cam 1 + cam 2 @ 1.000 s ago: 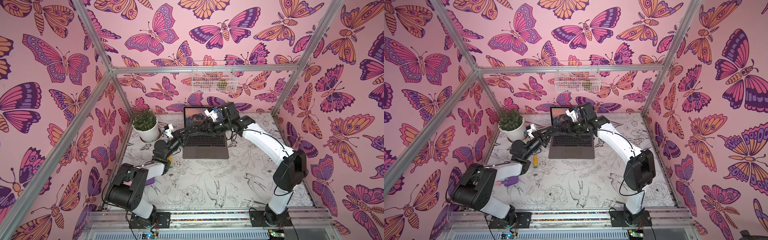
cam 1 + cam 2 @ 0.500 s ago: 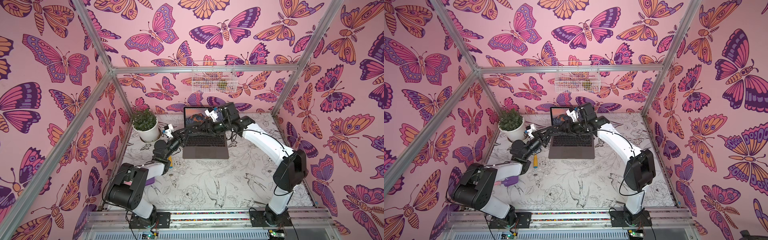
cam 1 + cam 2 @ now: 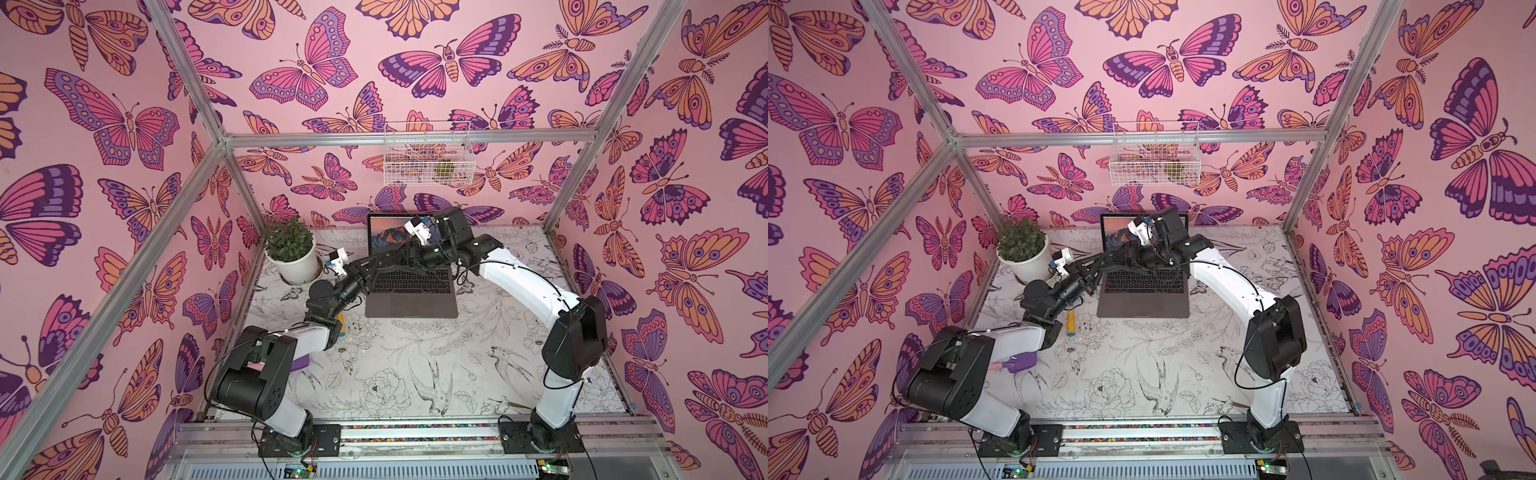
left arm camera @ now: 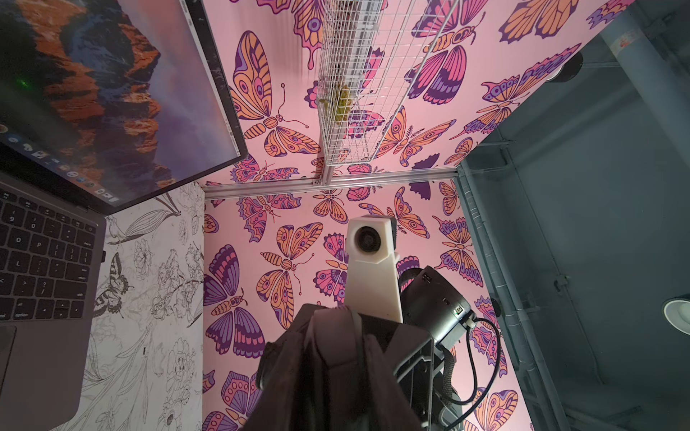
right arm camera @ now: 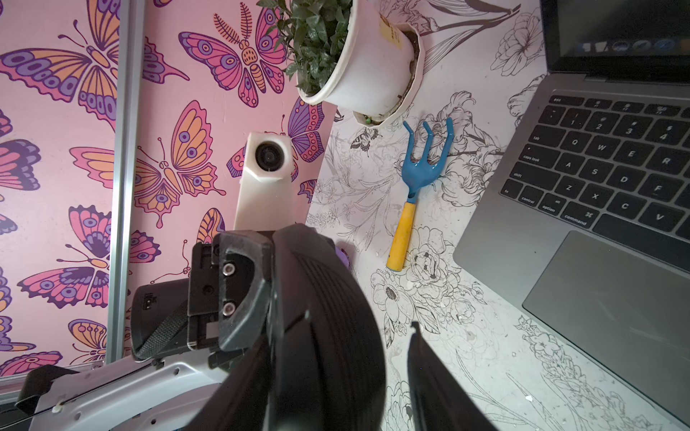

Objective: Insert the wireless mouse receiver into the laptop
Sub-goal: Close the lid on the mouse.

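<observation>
Nearest us is the flower-printed table [image 3: 415,365], with an arm base at each near corner. Farther in, a rake [image 5: 407,224] lies just left of the laptop [image 3: 411,299], which sits open at the far middle with its screen lit and facing us.

Above its keyboard the two grippers meet tip to tip. The left gripper [image 4: 330,317] points in from the left, jaws closed on something. The receiver is too small to show, so we cannot tell whether it sits between them. The right gripper [image 3: 409,253] points in from the right with jaws spread. One finger [image 5: 429,373] shows, with table visible between it and a black ribbed body [image 5: 325,298] that we take for the left fingers. We cannot pick out the mouse in any view.

We judge this a mid-air handover ahead of insertion, though a small black piece sticks out of the laptop's right edge. Next, one gripper must hold the receiver firmly with the plug end free. It must then drop beside the laptop and push in level with a port.

Farthest, a plant [image 3: 291,249] stands at the far left.
</observation>
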